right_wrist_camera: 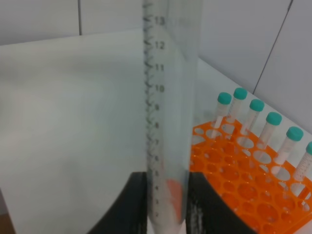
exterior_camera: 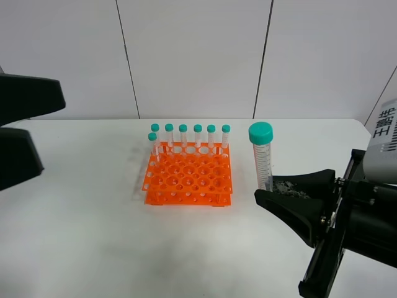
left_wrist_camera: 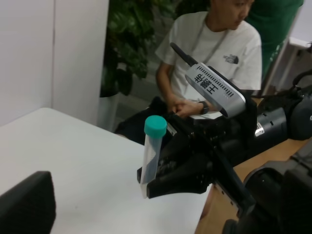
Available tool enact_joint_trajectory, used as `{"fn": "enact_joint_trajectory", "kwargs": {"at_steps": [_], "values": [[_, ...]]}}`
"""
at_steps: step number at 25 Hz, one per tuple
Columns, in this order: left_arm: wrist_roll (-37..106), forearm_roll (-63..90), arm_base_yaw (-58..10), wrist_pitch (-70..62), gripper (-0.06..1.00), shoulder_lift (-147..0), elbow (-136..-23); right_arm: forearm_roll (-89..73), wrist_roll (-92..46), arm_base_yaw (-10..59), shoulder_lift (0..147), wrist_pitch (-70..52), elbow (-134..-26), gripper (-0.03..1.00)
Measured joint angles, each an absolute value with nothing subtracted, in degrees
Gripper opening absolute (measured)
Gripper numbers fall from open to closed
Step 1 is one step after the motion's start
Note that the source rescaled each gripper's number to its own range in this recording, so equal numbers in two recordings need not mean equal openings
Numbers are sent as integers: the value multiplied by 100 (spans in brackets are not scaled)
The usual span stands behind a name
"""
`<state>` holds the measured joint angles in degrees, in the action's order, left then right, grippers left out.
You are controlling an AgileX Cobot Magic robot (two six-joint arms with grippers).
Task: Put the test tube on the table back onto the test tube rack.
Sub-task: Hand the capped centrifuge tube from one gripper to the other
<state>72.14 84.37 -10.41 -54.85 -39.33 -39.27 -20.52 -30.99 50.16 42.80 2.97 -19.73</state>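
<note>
The right tool (exterior_camera: 268, 188) is clamped on the lower end of the test tube (exterior_camera: 262, 155), which stands upright beside the test tube rack (exterior_camera: 189, 180), on its right in the high view and not touching it. The tube's tip is just visible below the fingers. The left tool (exterior_camera: 49, 133) hangs with its jaws wide apart, holding nothing, well away at the bench's (exterior_camera: 74, 242) other side.

With the grip so low, the capped top will likely sway, so the carry should be slow and the tube kept vertical. Centre the tip over a free front hole, away from the seven racked tubes (exterior_camera: 197, 133) along the rear and left edges. Lower it through both tiers and let go only once it is seated.

Readable writing is scarce. The right wrist view shows graduation numerals on the tube running from 13 downward. A silver housing (exterior_camera: 386, 127) on the right arm carries Chinese characters I cannot make out.
</note>
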Motion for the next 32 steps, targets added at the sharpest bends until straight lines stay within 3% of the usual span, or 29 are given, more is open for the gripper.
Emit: {"fn": "enact_joint_trajectory", "kwargs": {"at_steps": [8, 20, 32], "values": [[7856, 8968, -1631, -5369, 100, -4508, -3927, -2052, -3099, 5016, 4280, 284, -1973, 2], [9314, 9789, -4048, -3596, 100, -5860, -4140, -2052, -3099, 5016, 4280, 279, -1973, 2], [9856, 9879, -4203, -3512, 100, -7206, -5107, -2052, -3099, 5016, 4280, 279, -1973, 2]]}}
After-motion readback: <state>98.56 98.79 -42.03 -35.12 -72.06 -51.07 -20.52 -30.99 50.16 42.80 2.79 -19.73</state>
